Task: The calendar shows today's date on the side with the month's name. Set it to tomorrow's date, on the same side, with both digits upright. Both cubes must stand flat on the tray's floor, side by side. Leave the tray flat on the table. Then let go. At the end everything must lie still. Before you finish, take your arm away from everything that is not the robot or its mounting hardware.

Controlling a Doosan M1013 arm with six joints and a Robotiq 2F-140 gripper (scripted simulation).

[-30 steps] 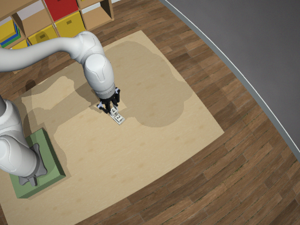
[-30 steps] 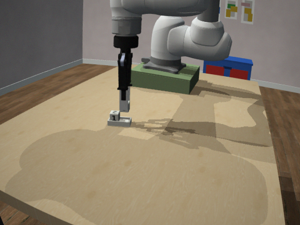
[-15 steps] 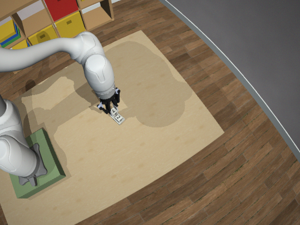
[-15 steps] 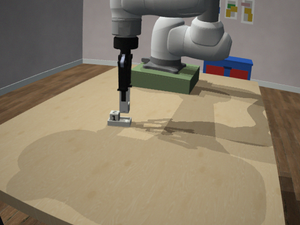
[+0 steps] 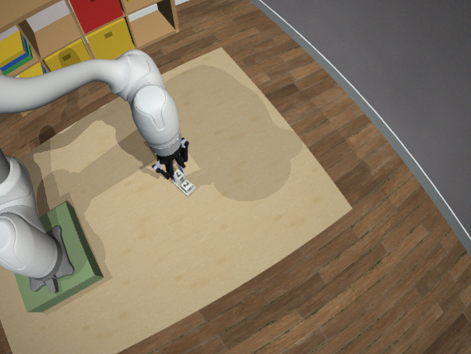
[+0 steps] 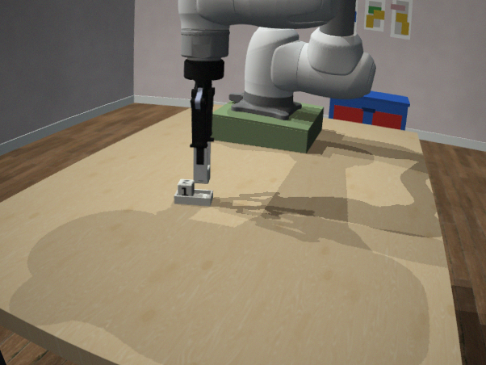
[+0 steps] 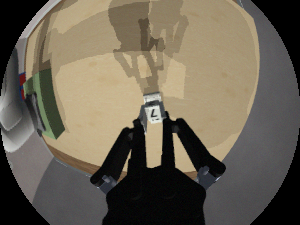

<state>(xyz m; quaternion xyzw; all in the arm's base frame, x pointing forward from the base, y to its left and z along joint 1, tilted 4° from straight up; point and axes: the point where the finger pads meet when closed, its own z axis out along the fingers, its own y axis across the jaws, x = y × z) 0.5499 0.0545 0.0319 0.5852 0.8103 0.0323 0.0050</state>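
My gripper (image 5: 175,169) (image 6: 200,163) (image 7: 153,108) is shut on a white digit cube (image 5: 178,175) (image 6: 201,176) (image 7: 153,113) and points straight down. The cube hangs just above the free half of the small grey tray (image 5: 190,193) (image 6: 204,198), close to its floor. A second digit cube (image 5: 186,185) (image 6: 185,188) stands in the tray's other half. It shows a 2 on top and a 1 on the side towards the exterior camera. The held cube shows a single digit in the wrist view, but I cannot read it for sure.
The tray lies flat near the middle of the wooden table (image 5: 219,243) (image 6: 242,283). The arm's green base block (image 5: 62,235) (image 6: 266,131) stands at one table corner. A shelf with coloured bins (image 5: 106,39) and a blue and red box (image 6: 369,109) stand off the table.
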